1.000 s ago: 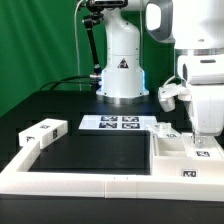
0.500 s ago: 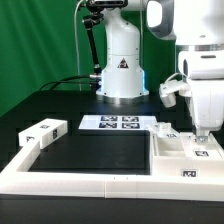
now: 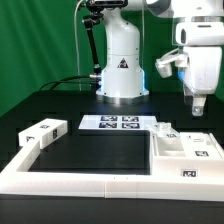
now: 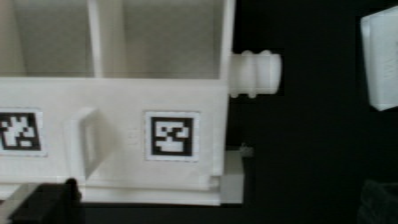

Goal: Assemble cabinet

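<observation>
The cabinet is a white box of panels with black-and-white tags, lying on the black mat at the exterior view's right. In the wrist view the cabinet shows two tags on its side and a round white peg sticking out of one end. My gripper hangs well above the cabinet and holds nothing. In the wrist view the gripper has its dark fingers far apart at the frame's edge, so it is open.
A loose white tagged piece lies at the exterior view's left. The marker board lies at the back of the mat. A long low white rail borders the front. Another white piece lies beside the cabinet.
My gripper has risen at a slant from just above the cabinet to well above it. The cabinet and the loose piece have not moved.
</observation>
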Tool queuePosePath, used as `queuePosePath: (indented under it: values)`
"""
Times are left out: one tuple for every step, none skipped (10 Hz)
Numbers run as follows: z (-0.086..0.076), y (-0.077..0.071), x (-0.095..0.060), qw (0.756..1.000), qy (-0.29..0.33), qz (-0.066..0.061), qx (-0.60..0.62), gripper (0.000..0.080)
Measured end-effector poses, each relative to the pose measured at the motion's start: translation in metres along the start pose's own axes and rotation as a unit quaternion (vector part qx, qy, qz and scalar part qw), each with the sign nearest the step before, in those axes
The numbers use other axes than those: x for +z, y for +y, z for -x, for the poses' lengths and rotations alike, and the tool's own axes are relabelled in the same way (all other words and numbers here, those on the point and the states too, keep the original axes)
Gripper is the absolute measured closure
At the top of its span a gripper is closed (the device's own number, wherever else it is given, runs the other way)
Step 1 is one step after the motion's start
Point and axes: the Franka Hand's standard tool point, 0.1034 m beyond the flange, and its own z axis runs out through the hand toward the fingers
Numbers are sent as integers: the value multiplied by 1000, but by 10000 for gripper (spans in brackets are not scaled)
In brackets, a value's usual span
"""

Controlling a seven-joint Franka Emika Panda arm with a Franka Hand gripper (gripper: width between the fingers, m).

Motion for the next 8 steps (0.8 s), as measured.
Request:
queuePosePath:
  values:
    - [0, 2, 1, 1000, 1, 0, 1, 5]
    - [0, 2, 1, 1000, 1, -1, 1, 2]
    - [1, 1, 2, 1000, 0, -1, 1, 2]
    - [1, 1, 2, 1000, 0, 0, -2, 2]
    - [1, 1, 2, 998, 5, 16, -56, 2]
    - [6, -10, 6, 995, 6, 19, -94, 2]
    - [10, -18, 10, 992, 9, 24, -122, 2]
    - [14, -25, 15, 989, 12, 31, -142, 2]
